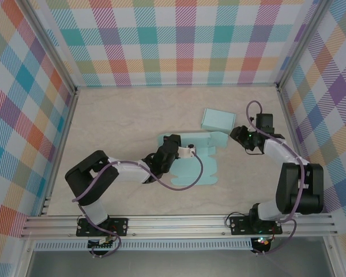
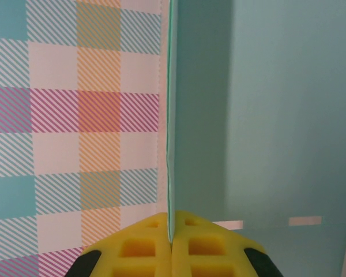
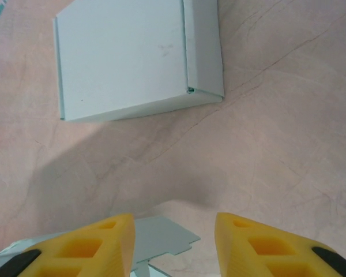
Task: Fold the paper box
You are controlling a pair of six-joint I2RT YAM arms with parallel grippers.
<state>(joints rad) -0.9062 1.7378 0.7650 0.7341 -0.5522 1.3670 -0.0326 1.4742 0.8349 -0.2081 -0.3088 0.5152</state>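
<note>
Around mid-frame in the top view, the paper box (image 1: pixel 206 173) lies mostly flat. The left gripper (image 2: pixel 171 222) clamps its upright flap (image 2: pixel 170 115). The right gripper (image 3: pixel 172 220), fingers apart, hovers seemingly just above its right-hand tab (image 3: pixel 161 235).

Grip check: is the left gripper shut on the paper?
Yes, the left gripper is closed on the paper, pinching its thin edge.

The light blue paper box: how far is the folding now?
Early. One light blue folded paper box lies closed at the back. The flat light blue cut-out sheet is mostly unfolded; the left end effector is shut on one raised flap. The open right end effector holds nothing. The other walls and the closing are left.
</note>
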